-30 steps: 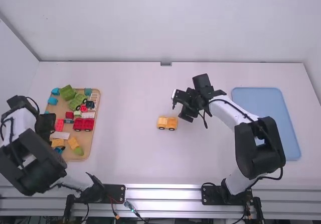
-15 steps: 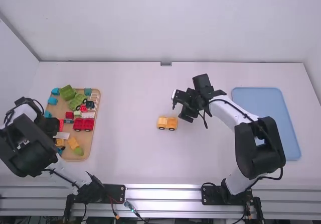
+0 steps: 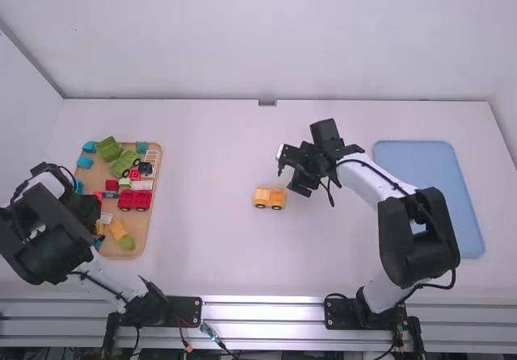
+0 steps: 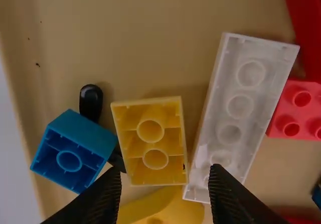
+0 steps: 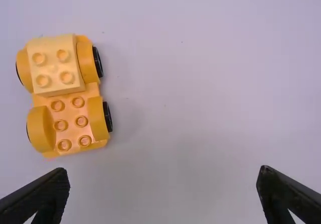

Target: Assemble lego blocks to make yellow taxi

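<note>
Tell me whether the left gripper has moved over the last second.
Yes. In the high view, the left gripper has shifted rightward, farther over the unmoved tan tray.

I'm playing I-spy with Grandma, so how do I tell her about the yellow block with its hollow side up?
Find the tan tray on the white table's left side. Inside, a short, straight-sided, yellow plastic block lies hollow side up between a long white plastic block and a blue plastic one. It shows two round tubes; the blue shows one, the white a longer row.
</note>
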Available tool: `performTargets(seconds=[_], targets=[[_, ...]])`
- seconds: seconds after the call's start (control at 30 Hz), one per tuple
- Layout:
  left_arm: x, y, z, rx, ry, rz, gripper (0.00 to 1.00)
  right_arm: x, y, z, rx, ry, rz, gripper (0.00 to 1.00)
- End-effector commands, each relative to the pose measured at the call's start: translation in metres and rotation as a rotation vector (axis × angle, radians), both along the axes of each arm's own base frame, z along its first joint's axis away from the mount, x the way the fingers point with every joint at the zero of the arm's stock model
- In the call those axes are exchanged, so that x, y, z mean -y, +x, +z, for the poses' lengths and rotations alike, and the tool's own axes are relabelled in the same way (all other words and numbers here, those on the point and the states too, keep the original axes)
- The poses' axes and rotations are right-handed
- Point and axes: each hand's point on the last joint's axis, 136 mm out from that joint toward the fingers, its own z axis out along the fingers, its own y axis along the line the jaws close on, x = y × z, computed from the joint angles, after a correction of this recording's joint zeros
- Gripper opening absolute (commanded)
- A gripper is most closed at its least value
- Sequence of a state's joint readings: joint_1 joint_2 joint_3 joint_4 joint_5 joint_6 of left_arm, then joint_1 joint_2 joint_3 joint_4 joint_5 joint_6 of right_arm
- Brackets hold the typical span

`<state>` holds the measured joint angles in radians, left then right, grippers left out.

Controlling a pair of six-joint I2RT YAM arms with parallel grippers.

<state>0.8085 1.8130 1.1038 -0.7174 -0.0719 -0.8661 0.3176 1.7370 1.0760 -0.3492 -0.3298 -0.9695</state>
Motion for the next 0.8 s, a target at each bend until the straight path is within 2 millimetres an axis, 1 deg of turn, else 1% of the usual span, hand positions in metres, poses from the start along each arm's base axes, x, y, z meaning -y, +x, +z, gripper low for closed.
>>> performTargets(seconds=[0.0, 0.2, 0.33, 0.37, 0.5, 0.77], targets=[[0.0034, -0.0032, -0.0014, -0.008, -0.013, 0.001, 0.47, 0.0003, 0.0037, 0.0075, 0.016, 0.009, -0.006, 0.99], [0.0044, -0.0051, -0.0029, -0.014, -0.014, 0.000, 0.47, 0.0004, 0.0036, 0.0074, 0.015, 0.008, -0.006, 0.99], [-0.0003, -0.0104, -0.0025, -0.044, 0.015, 0.007, 0.46, 0.0008, 0.0021, 0.0066, 0.008, 0.006, -0.006, 0.99], [-0.0003, -0.0112, -0.0024, -0.048, 0.016, 0.007, 0.41, 0.0011, 0.0014, 0.0063, 0.005, 0.005, -0.005, 0.99], [-0.0004, -0.0109, -0.0025, -0.047, 0.016, 0.007, 0.36, 0.0011, 0.0010, 0.0061, 0.004, 0.004, -0.003, 0.99], [0.0006, -0.0120, -0.0028, -0.051, 0.012, 0.003, 0.37, 0.0012, 0.0007, 0.0060, 0.003, 0.004, -0.003, 0.99]])
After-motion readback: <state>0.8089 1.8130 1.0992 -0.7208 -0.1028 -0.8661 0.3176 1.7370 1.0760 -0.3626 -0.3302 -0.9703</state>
